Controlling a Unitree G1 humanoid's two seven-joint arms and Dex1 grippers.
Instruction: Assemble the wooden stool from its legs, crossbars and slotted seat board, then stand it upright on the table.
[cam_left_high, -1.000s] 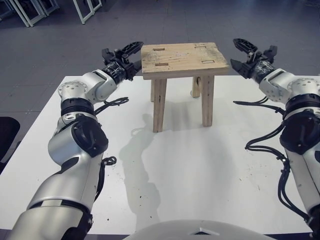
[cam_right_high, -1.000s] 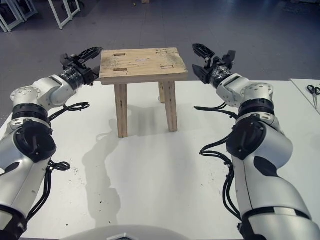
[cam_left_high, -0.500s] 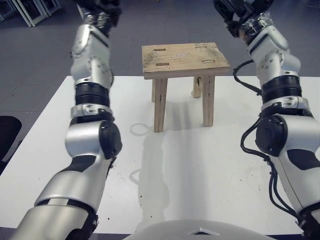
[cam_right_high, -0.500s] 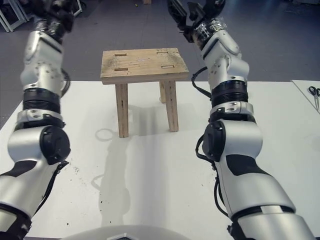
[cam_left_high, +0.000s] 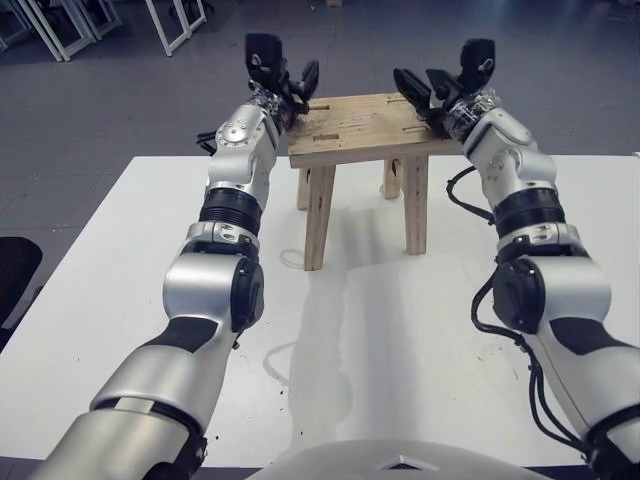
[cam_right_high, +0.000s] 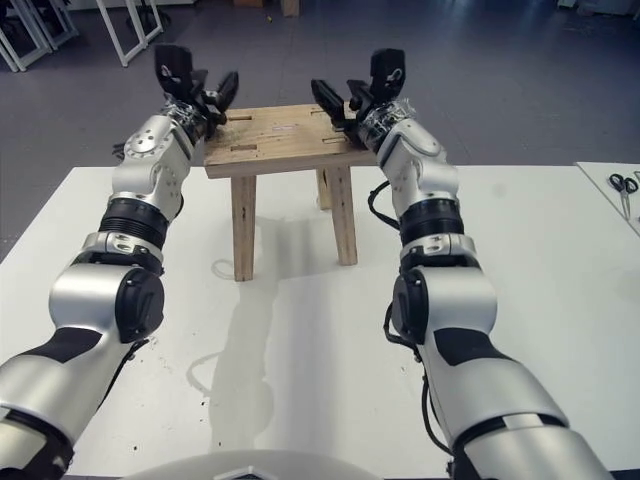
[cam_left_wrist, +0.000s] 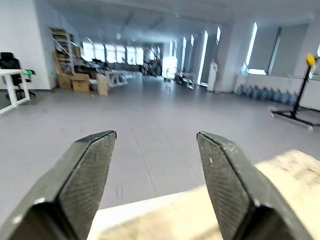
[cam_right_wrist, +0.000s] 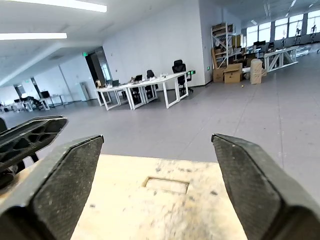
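Between the two pairs of fingers stood the light wooden stool (cam_left_high: 360, 125), assembled and upright on the white desk (cam_left_high: 120, 260). Its slotted seat board (cam_right_high: 275, 135) was on top and lay flat, and its legs (cam_left_high: 317, 215) reached down to the desk surface below both pairs of fingers. The left fingers (cam_left_wrist: 85, 170) were spread apart and grasped nothing. They were at the left far corner of the seat board, with the pale wood low beside one of them. Whether they touched the wood, I cannot tell. The right fingers (cam_right_wrist: 65, 175) were also spread wide and empty. They hung over the right far part of the seat board, and one rectangular slot (cam_right_wrist: 167, 184) lay in the wood just under the gap between them. In the right wrist view, one left finger (cam_right_wrist: 30, 137) showed across the board from the right fingers. Both pairs pointed forward and only slightly inward, with the board's far edge between them. Well apart from the right fingers, on another white surface to the right, lay a pair of dark scissors (cam_right_high: 622, 183).
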